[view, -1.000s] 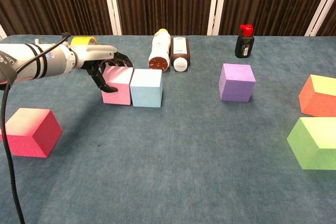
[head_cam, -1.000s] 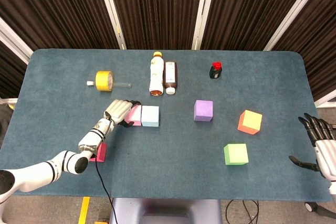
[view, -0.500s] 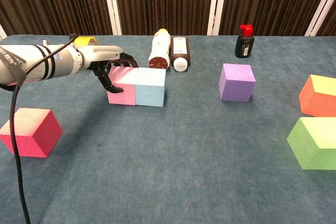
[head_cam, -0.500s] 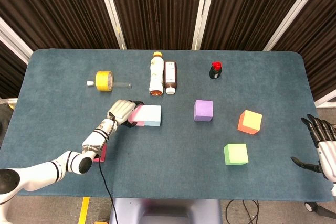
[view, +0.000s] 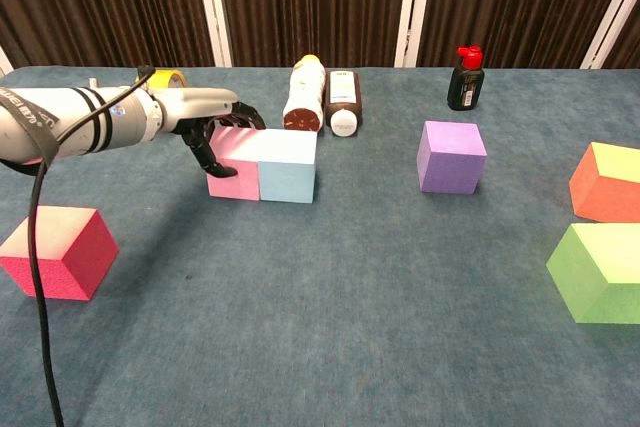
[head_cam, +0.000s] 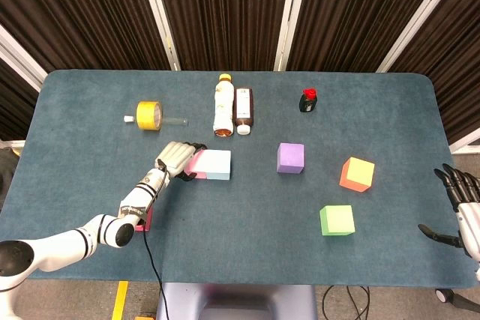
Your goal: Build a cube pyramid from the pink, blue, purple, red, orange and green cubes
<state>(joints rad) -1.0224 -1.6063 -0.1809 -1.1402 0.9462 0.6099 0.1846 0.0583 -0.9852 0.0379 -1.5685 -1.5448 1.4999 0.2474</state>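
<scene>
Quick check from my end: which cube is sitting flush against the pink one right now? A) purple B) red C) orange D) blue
D: in the chest view the blue cube stands side by side with the pink cube, no gap between them, with the left hand at the pink one's far side.

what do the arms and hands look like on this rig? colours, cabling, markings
Left arm: white-silver cylindrical segments with black bands at the joints, and a thin black cable hanging loose from it. Left hand: pale metallic back, black fingers. Right hand: black fingers on a whitish palm section; its arm is out of frame. No legible markings.
</scene>
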